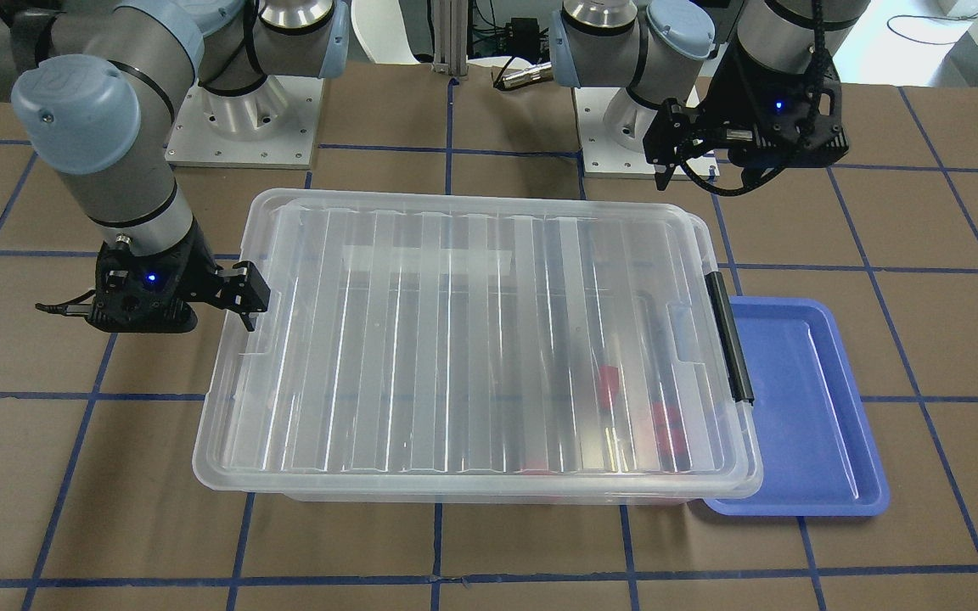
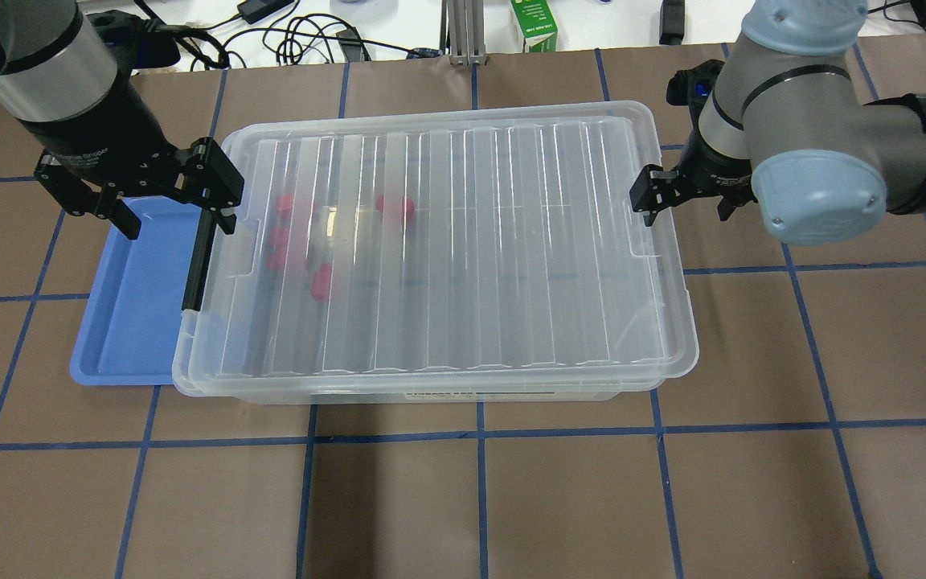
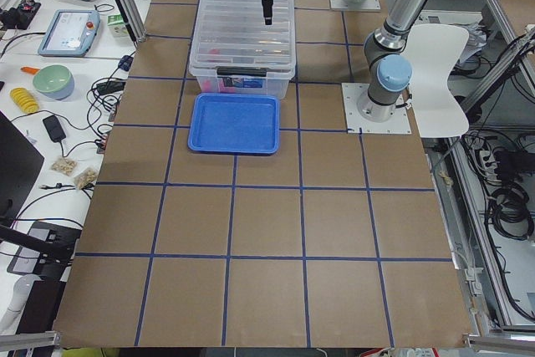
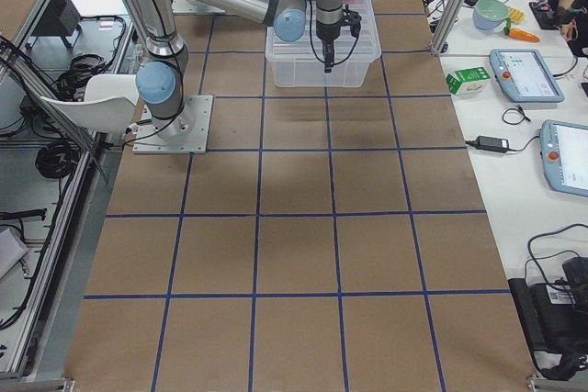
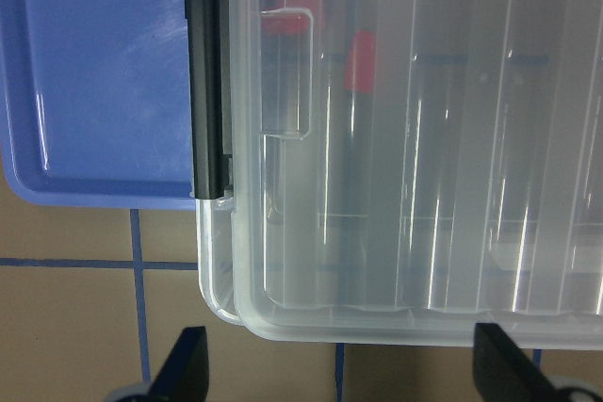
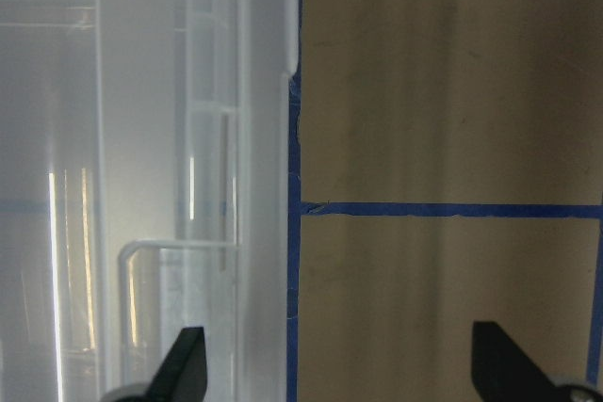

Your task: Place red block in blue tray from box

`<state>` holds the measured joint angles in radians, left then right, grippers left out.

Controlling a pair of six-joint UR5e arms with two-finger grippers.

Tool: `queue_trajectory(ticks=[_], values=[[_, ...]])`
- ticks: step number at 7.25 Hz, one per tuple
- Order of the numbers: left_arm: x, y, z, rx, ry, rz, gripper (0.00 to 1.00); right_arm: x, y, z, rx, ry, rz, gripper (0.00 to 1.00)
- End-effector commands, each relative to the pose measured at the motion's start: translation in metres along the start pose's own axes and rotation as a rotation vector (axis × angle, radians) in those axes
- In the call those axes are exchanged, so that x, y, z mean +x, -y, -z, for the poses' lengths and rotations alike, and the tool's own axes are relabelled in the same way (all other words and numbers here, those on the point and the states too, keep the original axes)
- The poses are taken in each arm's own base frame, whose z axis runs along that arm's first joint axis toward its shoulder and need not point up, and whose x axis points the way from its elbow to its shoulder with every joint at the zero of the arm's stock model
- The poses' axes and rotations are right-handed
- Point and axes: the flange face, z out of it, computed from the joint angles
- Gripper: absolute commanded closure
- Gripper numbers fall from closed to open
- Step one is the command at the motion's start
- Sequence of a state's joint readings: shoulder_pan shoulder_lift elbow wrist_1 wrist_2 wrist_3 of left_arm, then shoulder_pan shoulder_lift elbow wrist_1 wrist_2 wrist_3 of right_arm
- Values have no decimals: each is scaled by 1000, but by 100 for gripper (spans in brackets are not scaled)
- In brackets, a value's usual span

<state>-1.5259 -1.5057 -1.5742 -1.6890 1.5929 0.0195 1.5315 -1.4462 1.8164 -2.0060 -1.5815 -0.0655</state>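
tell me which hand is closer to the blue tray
Left. The left hand hovers by the black latch at the end of the box where the blue tray lies; the right hand is at the box's opposite end.

Bright, even overhead light; shadows soft and faint. White glare streaks run across the clear box [image 1: 472,339]; red blocks [image 2: 321,283] inside look hazy. Wrist views soft, right one washed out.

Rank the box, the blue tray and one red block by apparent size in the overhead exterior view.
1. box
2. blue tray, partly under the box rim
3. red block, inside the box
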Motion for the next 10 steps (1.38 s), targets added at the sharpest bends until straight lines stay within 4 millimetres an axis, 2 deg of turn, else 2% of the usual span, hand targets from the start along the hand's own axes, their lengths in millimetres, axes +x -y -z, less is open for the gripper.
queue_trajectory(ticks=[1, 3, 7, 9, 10], values=[[0, 0, 0, 6, 1, -1, 0, 1, 0, -2, 1, -2, 38, 0], [0, -1, 1, 7, 0, -2, 0, 17, 4, -5, -6, -3, 34, 0], [0, 3, -5, -6, 2, -4, 0, 77, 9, -5, -11, -13, 57, 0], [-1, 3, -1, 3, -5, 1, 0, 99, 9, -5, -11, -17, 68, 0], [-2, 6, -6, -6, -10, -7, 0, 116, 8, -3, -8, -20, 80, 0]])
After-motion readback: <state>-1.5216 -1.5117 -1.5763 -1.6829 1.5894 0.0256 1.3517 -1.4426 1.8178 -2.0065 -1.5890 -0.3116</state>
